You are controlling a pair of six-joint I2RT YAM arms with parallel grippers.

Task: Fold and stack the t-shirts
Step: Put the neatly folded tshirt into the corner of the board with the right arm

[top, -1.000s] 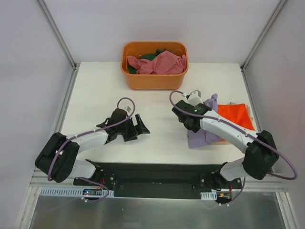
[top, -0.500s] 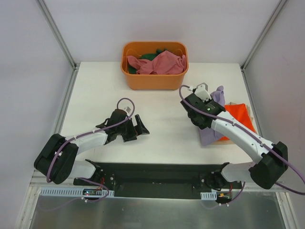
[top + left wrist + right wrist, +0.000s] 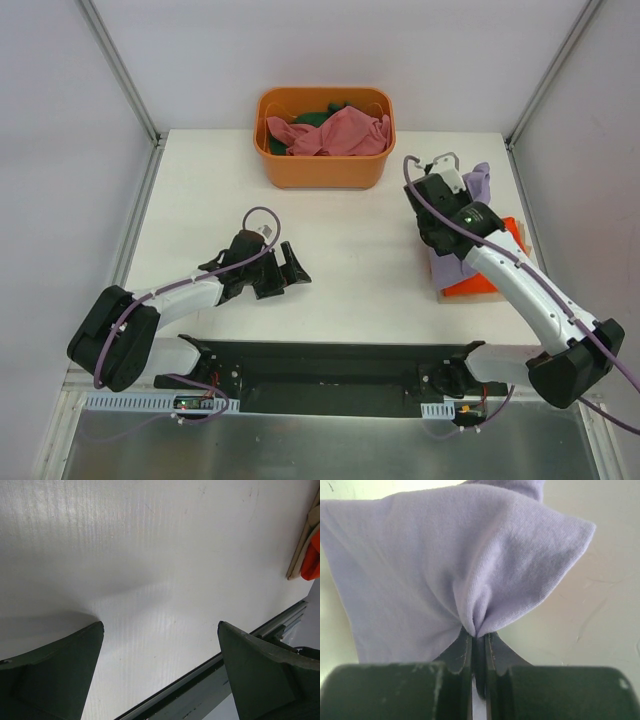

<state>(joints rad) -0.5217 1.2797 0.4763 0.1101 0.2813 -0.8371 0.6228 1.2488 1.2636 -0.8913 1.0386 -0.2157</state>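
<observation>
Cloth like this was soft, light and floppy, so it would likely sag and slip out of its folds if it was pulled fast. My guess is that an edge or a corner was the best spot to pinch, with the rest left to drape. Nearest the bases, the left arm [image 3: 190, 292] lay low over the counter [image 3: 350, 240]. Its jaws stood wide apart with nothing between them, and the left wrist view showed only bare white counter there. Farther out on the right, the right arm [image 3: 520, 280] reached forward with its jaws squeezed tight on a bunched fold of the lavender shirt [image 3: 445, 555]. The right wrist view showed that pinch up close, with the cloth puckered right at the tips. The top view could not show this, because the arm hid it. But the top view showed what the wrist view missed: the lavender shirt was over the orange-red shirt [image 3: 470, 284], which lay flat near the right edge of the counter. At the far side sat the orange tub [image 3: 322, 172], with a pink shirt [image 3: 340, 132] and a dark green shirt [image 3: 312, 116] heaped inside, not yet folded.
</observation>
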